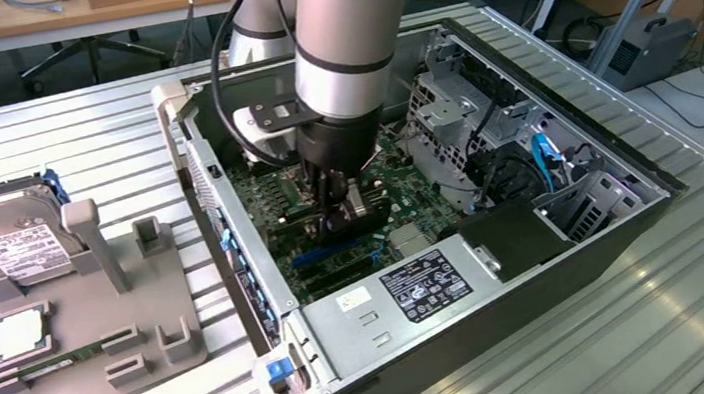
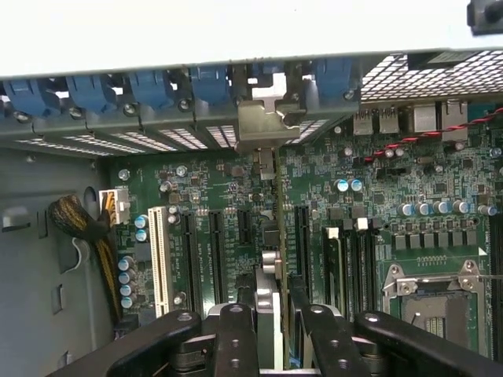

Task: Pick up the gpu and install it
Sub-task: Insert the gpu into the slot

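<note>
1 gripper (image 2: 271, 314) clamped on 1 gpu (image 2: 270, 236), edge-on above motherboard (image 2: 377, 204) slots.

gpu (image 2: 271, 259) edge-on, upright, apparently over motherboard slot

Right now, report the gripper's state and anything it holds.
Gripper: jaws closed on the gpu, held edge-on above the motherboard slots inside the computer case.

Ribbed dull-silver metal table (image 1: 689, 317); matt grey sheet-metal computer case (image 1: 502, 315); glossy green motherboard (image 2: 236, 196); gpu (image 2: 271, 236) with shiny metal bracket; matt black gripper (image 2: 271, 330).
</note>
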Tool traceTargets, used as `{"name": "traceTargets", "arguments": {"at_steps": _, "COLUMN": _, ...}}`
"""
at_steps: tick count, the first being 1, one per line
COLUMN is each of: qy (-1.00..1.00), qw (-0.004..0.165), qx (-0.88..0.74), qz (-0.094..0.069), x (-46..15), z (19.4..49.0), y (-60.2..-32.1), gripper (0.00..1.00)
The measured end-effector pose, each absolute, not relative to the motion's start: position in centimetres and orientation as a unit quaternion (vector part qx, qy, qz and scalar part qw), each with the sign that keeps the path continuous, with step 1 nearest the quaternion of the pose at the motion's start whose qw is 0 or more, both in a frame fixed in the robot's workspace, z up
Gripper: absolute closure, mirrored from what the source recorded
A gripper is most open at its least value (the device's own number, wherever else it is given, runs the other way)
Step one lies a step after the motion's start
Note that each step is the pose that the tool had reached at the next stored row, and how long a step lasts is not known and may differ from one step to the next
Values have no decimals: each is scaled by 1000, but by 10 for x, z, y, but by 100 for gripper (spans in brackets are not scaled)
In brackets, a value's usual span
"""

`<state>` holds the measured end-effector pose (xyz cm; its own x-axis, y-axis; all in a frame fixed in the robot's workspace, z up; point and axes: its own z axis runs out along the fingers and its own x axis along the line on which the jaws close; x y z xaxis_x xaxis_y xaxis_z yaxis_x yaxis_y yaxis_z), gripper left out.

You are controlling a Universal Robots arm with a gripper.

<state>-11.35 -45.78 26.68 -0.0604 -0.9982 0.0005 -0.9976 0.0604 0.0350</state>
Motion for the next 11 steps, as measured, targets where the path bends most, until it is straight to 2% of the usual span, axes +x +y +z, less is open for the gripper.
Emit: {"name": "traceTargets", "arguments": {"at_steps": 11, "qy": -729, "qw": 13, "qx": 684, "qz": -12, "x": -122, "z": 265, "y": -453, "gripper": 73}}
